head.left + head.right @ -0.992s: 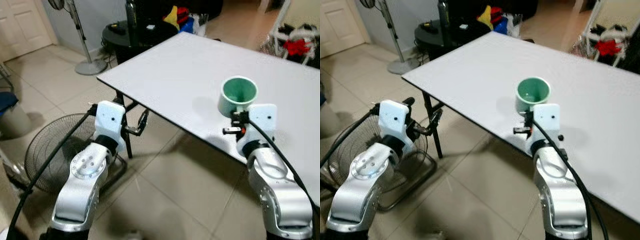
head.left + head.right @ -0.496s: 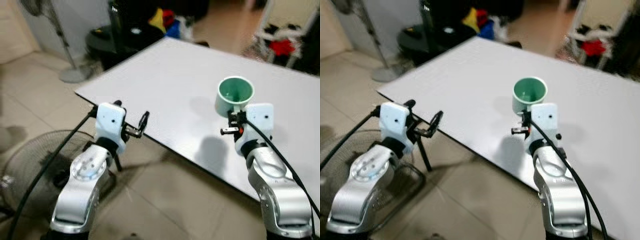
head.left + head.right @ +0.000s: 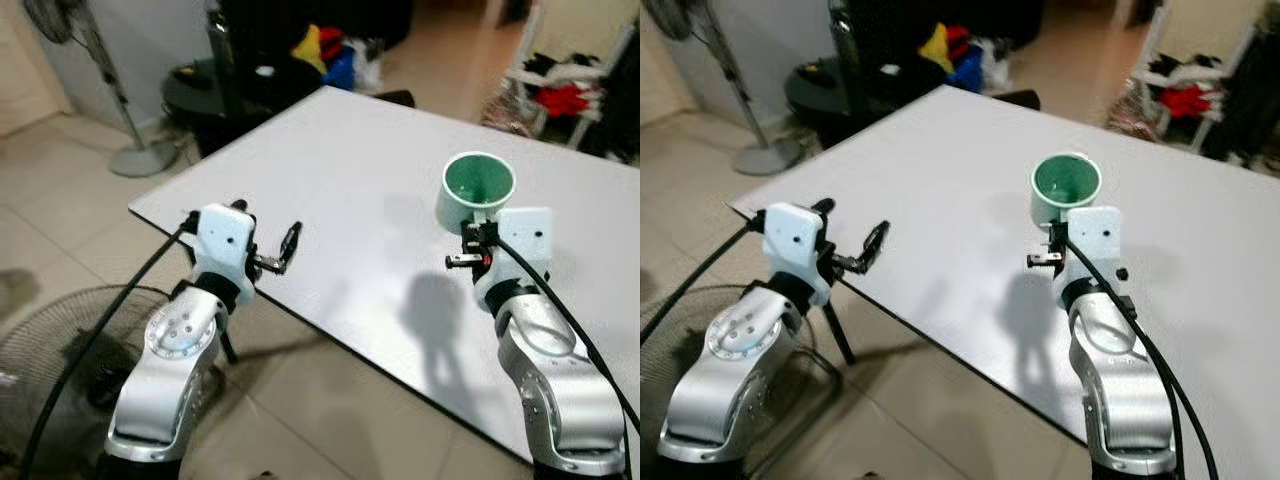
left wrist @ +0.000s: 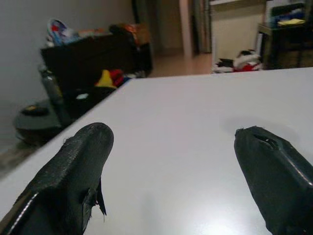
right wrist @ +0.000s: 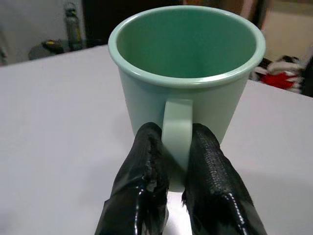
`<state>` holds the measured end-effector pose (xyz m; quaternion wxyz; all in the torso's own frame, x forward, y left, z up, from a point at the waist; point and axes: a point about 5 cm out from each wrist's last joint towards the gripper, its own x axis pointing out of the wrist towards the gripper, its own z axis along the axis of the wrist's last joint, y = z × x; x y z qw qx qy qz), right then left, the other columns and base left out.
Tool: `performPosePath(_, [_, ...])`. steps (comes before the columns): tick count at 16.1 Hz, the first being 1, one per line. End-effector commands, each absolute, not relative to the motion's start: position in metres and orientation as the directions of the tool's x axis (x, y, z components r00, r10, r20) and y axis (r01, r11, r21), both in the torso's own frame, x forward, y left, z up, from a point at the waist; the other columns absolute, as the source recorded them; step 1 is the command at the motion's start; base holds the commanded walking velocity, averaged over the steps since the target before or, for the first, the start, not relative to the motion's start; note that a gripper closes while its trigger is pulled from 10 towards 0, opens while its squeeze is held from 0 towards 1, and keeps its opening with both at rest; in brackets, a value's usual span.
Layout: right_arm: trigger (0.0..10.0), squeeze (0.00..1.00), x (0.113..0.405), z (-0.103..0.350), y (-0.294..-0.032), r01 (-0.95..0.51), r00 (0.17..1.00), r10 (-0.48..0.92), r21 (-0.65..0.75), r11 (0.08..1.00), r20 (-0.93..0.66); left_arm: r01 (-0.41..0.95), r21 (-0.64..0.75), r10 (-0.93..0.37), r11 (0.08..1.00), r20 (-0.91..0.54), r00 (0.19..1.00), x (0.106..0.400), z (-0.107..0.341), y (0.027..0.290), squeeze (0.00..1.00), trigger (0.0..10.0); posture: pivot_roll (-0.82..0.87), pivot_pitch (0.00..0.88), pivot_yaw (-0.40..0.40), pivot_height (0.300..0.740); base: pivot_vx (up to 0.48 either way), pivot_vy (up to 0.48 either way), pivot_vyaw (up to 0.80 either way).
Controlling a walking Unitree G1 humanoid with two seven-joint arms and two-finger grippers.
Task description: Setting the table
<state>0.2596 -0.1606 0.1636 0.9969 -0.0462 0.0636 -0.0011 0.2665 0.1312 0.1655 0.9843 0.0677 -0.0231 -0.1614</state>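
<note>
A big white table takes up most of what the robot sees. It stands on a floor of pale tiles. The robot's 2 silver arms reach out over the near edge of the table.

Behind the far corner of the table is a dark round table with small things on it. Next to that is a pile of bright stuff, yellow, red and blue. A tall standing fan is on the floor to the left. A round wire fan lies low on the floor near the robot's left arm. Far off on the right, red cloth sits on a white rack.

The green mug is on the right side of the table, held up above the top. Its dark shadow falls on the table below it. The mug stands upright with its open mouth up, and it looks empty inside.

The right gripper grasps the mug. Its 2 black fingers pinch the handle from both sides.

The left gripper is over the near left part of the table, well apart from the mug. Its 2 fingers are spread wide and hold nothing.
</note>
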Motion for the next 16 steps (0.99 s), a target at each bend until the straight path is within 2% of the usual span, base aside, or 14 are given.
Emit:
performPosePath(1, [10.0, 0.00, 0.260, 0.169, -0.153, -0.022, 0.995, 0.014, -0.087, 0.996, -0.096, 0.294, 0.147, -0.299, 0.944, 0.011, 0.954, 0.269, 0.164, 0.138, 0.00, 10.0, 0.06, 0.000, 0.039, 0.740, 0.364, 0.000, 0.00])
performPosePath(12, [10.0, 0.00, 0.256, 0.166, -0.158, 0.015, 0.994, -0.025, -0.091, 0.996, -0.107, 0.321, 0.146, -0.325, 0.936, 0.003, 0.946, 0.275, 0.159, 0.131, 0.00, 10.0, 0.04, 0.000, 0.055, 0.740, 0.364, 0.000, 0.00])
performPosePath(16, [10.0, 0.00, 0.254, 0.162, -0.158, 0.033, 0.991, -0.044, -0.087, 0.996, -0.124, 0.317, 0.183, -0.320, 0.931, -0.013, 0.947, 0.278, 0.155, 0.127, 0.00, 10.0, 0.04, 0.000, 0.072, 0.740, 0.070, 0.000, -0.78])
